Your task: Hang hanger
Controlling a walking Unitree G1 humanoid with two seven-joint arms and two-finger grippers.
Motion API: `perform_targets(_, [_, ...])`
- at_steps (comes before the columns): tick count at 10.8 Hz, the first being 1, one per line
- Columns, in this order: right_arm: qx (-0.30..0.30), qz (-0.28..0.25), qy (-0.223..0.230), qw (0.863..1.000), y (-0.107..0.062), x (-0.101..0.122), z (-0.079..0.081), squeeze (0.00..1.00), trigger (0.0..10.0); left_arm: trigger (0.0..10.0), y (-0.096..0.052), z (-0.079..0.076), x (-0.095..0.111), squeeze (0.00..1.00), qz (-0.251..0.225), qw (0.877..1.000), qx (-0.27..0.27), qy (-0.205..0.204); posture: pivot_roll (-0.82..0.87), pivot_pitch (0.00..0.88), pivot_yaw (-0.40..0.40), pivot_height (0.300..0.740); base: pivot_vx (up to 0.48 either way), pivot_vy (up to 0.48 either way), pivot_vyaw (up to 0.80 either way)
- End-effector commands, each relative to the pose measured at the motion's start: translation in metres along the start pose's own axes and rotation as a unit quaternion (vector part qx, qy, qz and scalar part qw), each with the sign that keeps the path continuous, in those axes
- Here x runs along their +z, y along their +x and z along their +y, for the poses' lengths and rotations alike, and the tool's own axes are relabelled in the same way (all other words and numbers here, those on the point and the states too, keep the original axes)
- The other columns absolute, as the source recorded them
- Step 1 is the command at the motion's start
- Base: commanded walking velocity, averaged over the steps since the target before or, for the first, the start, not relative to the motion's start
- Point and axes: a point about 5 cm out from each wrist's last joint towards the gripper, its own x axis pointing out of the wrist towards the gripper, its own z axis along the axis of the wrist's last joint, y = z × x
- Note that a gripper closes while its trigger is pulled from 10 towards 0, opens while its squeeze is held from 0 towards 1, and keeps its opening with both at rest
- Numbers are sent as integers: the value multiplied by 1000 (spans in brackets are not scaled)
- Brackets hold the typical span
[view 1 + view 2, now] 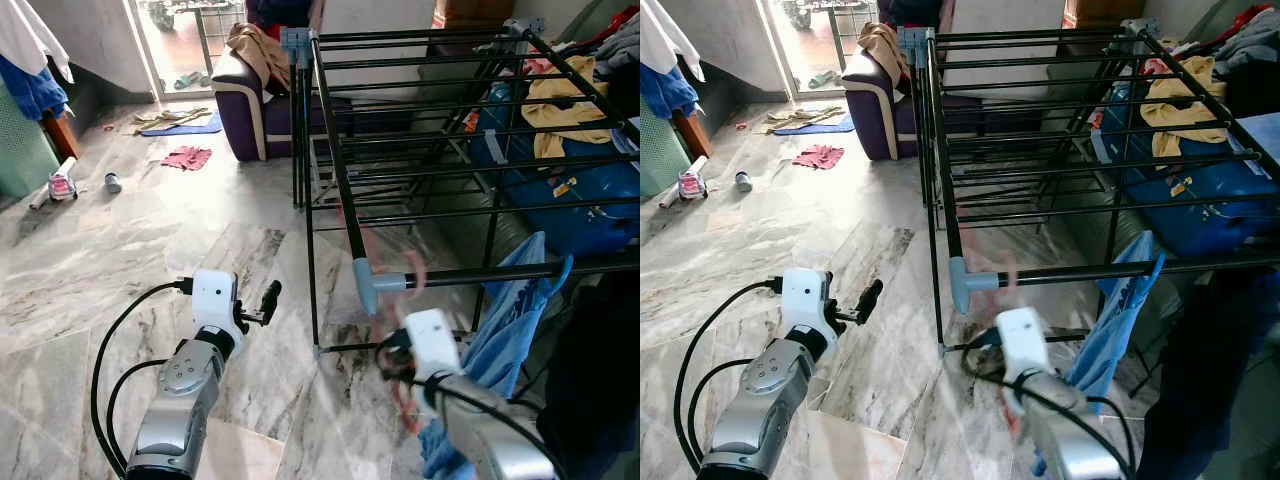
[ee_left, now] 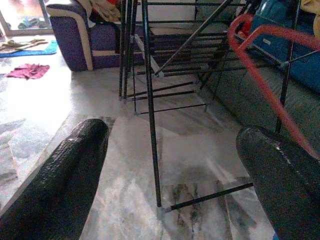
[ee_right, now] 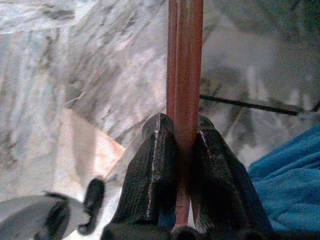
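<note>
Right jaws: the right gripper (image 3: pixel 182 165) pinches the red hanger (image 3: pixel 186 70) between pressed fingers
Hanger position: below the near rail (image 1: pixel 520 271) of the black drying rack (image 1: pixel 340 170), blurred beside the blue shirt (image 1: pixel 505 330)
Left jaws: the left gripper (image 2: pixel 170 170) spread wide, empty, over the marble floor (image 1: pixel 120 250)
Risk: the thin pinch may let the hook twist and miss the rail, or snag the shirt
</note>
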Motion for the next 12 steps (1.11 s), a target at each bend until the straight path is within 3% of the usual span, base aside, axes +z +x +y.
perform_targets(1, [7, 12, 1, 1000, -1, -4, 2, 0, 10000, 10000, 0, 1, 3, 0, -3, 1000, 5, 6, -46, 5, 23, 740, 0, 0, 0])
perform_targets(4, [5, 31, -3, 1000, -4, -15, 1, 0, 10000, 10000, 0, -1, 1, 0, 0, 1000, 2, 5, -50, 10, 23, 740, 0, 0, 0])
perform_targets(5, [2, 29, 6, 1000, -4, -16, -1, 137, 10000, 10000, -1, -1, 1, 0, 1, 1000, 3, 5, -49, 11, 23, 740, 0, 0, 0])
perform_targets(6, [1, 27, 6, 1000, -4, -16, -1, 1000, 10000, 10000, -1, -1, 2, 0, 1, 1000, 3, 6, -49, 11, 23, 740, 0, 0, 0])
perform_targets(9, [-13, 13, 0, 1000, -6, -16, -7, 1000, 10000, 10000, -1, -1, 1, 0, 2, 1000, 4, 6, -47, 13, 21, 740, 0, 0, 0])
perform_targets(12, [-25, -49, -32, 998, -21, -11, -14, 1000, 10000, 10000, -1, -1, 0, 0, 3, 1000, 2, 6, -62, 20, 24, 740, 0, 0, 0])
